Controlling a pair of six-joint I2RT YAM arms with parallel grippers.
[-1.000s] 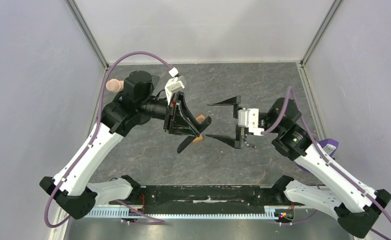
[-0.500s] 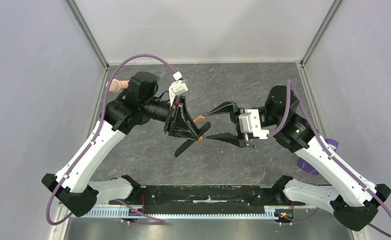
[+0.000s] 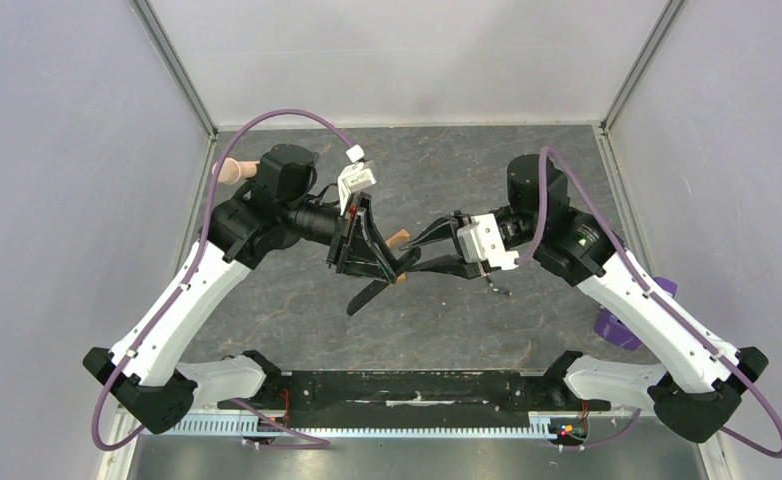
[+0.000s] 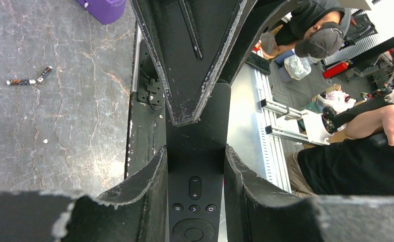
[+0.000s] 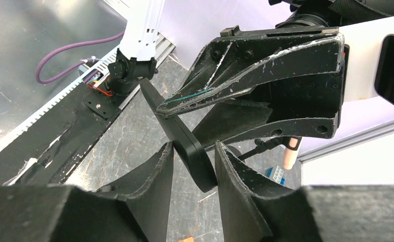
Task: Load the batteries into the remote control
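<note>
The remote control (image 3: 369, 294), a slim black bar, hangs above the mat between both arms. My left gripper (image 3: 397, 263) is shut on it across its width; the left wrist view shows its button face (image 4: 195, 201) between my fingers (image 4: 149, 176). My right gripper (image 3: 417, 257) comes in from the right and is closing around the remote's rounded end (image 5: 197, 166). Two batteries (image 4: 28, 78) (image 3: 497, 289) lie loose on the mat, seen small in the top view under the right gripper.
An orange block (image 3: 398, 240) lies on the mat behind the grippers. A purple container (image 3: 619, 326) stands at the right edge. A pink peg (image 3: 229, 170) lies at the back left, with a blue block (image 5: 274, 173) nearby. The black base rail (image 3: 417, 388) runs along the near edge.
My right arm has moved left to the remote and its jaws are closing from wide open around the remote's end. The left arm has held the remote almost still.
</note>
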